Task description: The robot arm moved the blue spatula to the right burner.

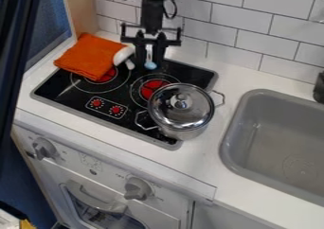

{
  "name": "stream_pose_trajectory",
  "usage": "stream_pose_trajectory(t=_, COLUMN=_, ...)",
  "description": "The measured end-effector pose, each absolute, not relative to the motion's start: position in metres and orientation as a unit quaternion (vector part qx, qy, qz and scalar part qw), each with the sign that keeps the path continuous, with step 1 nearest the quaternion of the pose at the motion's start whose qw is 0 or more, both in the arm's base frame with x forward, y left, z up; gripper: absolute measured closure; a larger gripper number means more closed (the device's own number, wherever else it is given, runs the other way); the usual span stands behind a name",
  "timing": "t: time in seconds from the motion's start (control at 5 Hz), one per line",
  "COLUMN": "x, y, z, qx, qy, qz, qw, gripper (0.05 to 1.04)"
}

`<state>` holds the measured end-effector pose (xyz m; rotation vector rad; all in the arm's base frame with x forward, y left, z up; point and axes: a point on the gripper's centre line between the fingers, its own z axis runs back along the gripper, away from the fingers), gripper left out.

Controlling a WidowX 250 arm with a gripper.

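Near the stove's (60,94) back edge, the blue spatula (150,63) shows at the black gripper (150,57), its upper end hard to make out; whether the claw pinches it, I cannot tell. Beside it is an unidentifiable white object (122,56). An orange cloth (90,56) and a lidded pot (182,107) each partly hide a burner.

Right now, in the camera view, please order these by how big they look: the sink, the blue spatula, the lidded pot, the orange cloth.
1. Sink, partly cut off
2. Lidded pot
3. Orange cloth
4. Blue spatula
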<state>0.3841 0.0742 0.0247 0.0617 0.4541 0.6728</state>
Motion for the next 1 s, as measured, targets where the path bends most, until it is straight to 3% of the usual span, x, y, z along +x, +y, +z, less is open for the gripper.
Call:
stream_pose_trajectory(t=0.2, x=0.371, y=0.064, z=0.005, qx=0.05, qy=0.228, qz=0.278, qw=0.932, gripper=0.767)
stream_pose_trajectory(t=0.6, x=0.364, y=0.056, z=-0.001, qx=0.063, qy=0.18, qz=0.193, qw=0.962, gripper=0.725)
stream_pose_trajectory(t=0.8, x=0.36, y=0.059, z=0.0, qx=0.093, qy=0.187, qz=0.184, qw=0.96, gripper=0.434)
stream_pose_trajectory(t=1.0, x=0.361, y=0.061, z=0.002, qx=0.099, qy=0.185, qz=0.178, qw=0.961, gripper=0.162)
